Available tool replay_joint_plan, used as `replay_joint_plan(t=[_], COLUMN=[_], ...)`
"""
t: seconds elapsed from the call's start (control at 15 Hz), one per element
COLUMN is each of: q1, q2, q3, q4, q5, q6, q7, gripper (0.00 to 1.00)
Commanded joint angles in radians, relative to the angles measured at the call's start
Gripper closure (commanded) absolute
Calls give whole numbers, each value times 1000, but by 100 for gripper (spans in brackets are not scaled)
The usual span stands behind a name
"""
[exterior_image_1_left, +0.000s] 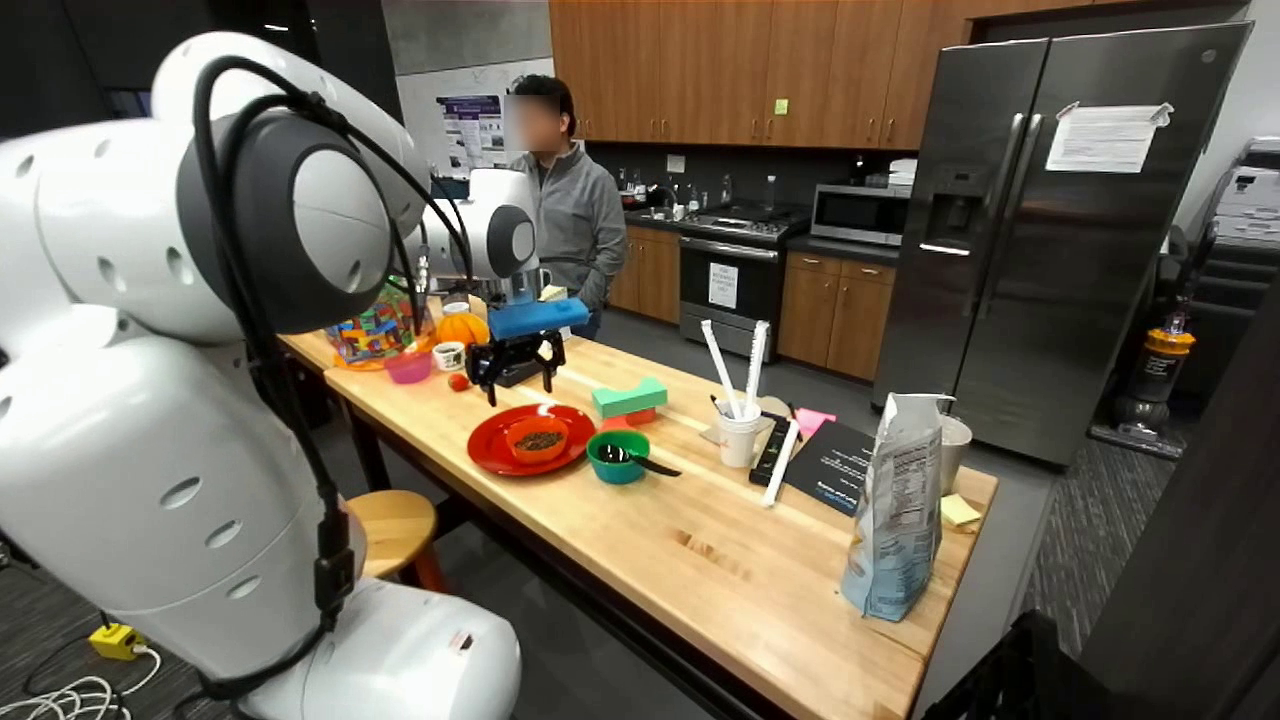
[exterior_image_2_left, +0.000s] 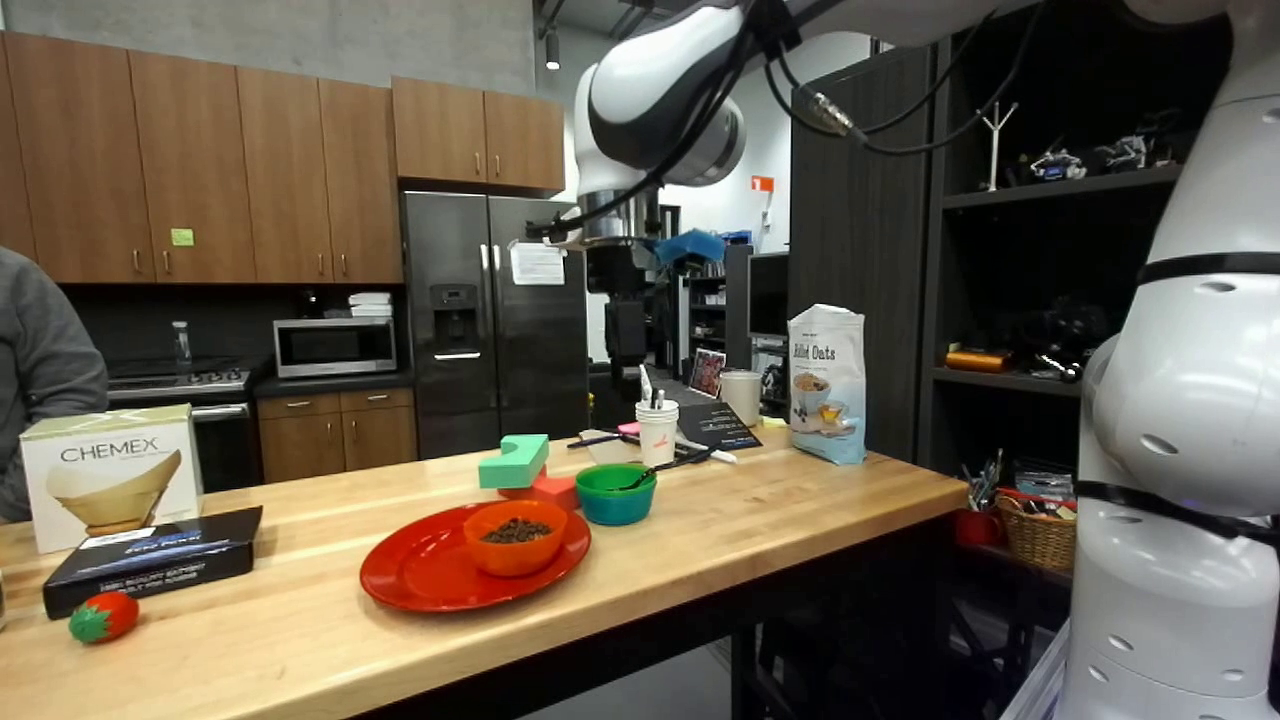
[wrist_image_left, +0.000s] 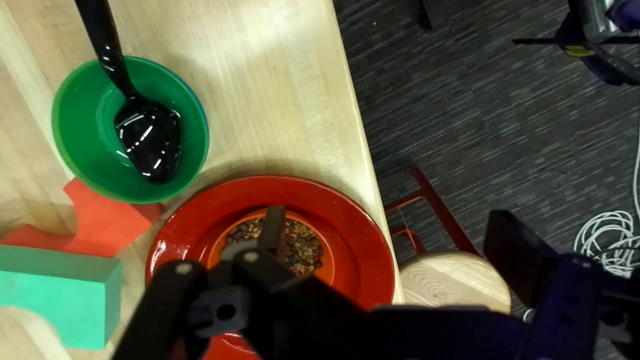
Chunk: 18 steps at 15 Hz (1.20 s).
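Tool (exterior_image_1_left: 519, 394) spread wide, hanging up above tabletop (exterior_image_1_left: 650, 540), near red plate (exterior_image_1_left: 487, 440). Orange bowl (exterior_image_2_left: 515, 560) of brown bits (wrist_image_left: 304, 245) sits on plate; green bowl (wrist_image_left: 75, 130) with black spoon (wrist_image_left: 150, 140) just beside.

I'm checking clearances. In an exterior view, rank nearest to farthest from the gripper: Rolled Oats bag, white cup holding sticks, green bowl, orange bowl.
Nearest the gripper first:
1. Orange bowl, on the red plate.
2. Green bowl, beside that plate.
3. White cup, past the green bowl.
4. Rolled Oats bag, near the table's end.
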Motion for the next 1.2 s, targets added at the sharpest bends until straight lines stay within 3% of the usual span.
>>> replay_joint_plan(t=[0.0, 0.6, 0.67, 1.13], q1=[21, 18, 14, 14], q2=[-62, -50, -37, -37], q3=[-34, -84, -60, -73], q4=[-64, -49, -45, -45], q5=[61, 109, 76, 89], q6=[36, 54, 31, 45], q7=[-53, -145, -88, -121], gripper=[0, 0, 0, 0])
